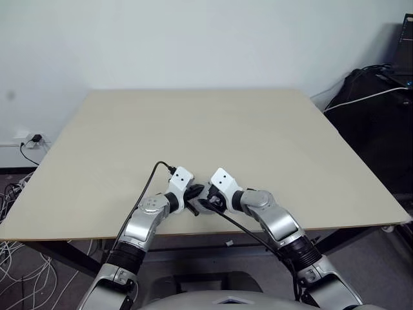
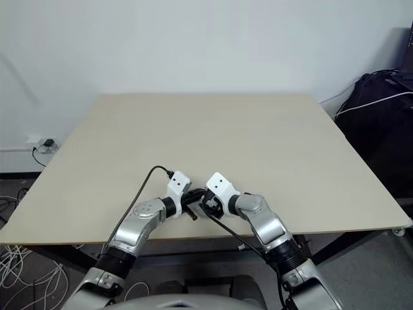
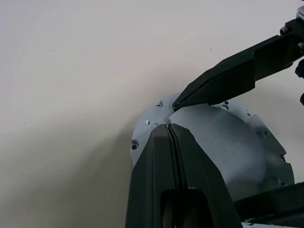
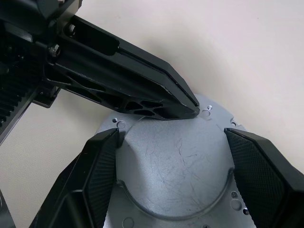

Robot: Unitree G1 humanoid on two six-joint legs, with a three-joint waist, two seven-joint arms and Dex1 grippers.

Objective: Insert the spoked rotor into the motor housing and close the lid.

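Basically, both grippers met low over the near edge of the desk (image 1: 258, 123), about midway along it, wrists angled in toward each other. The lid (image 4: 175, 161), a round silver-grey metal disc with small holes around its flange and a scratched raised centre, sat between them.

The right gripper (image 4: 173, 178) stood wide, its two ribbed black fingers (image 4: 259, 166) spread to either side of the lid's raised centre, one on each flank. Whether the pads actually pressed the metal or just bracketed it could not be told.

The left gripper (image 3: 172, 128) was fully closed, its fingers pressed together into one wedge with nothing between them. Its tip lay over the lid's rim on the side away from the right wrist, pointing across the disc toward the right gripper. In the left wrist view one right finger reached in and its tip came down on the lid just beyond the closed left tip.

In the head views the lid itself was partly hidden under the two wrists. The rotor and housing could not be made out.
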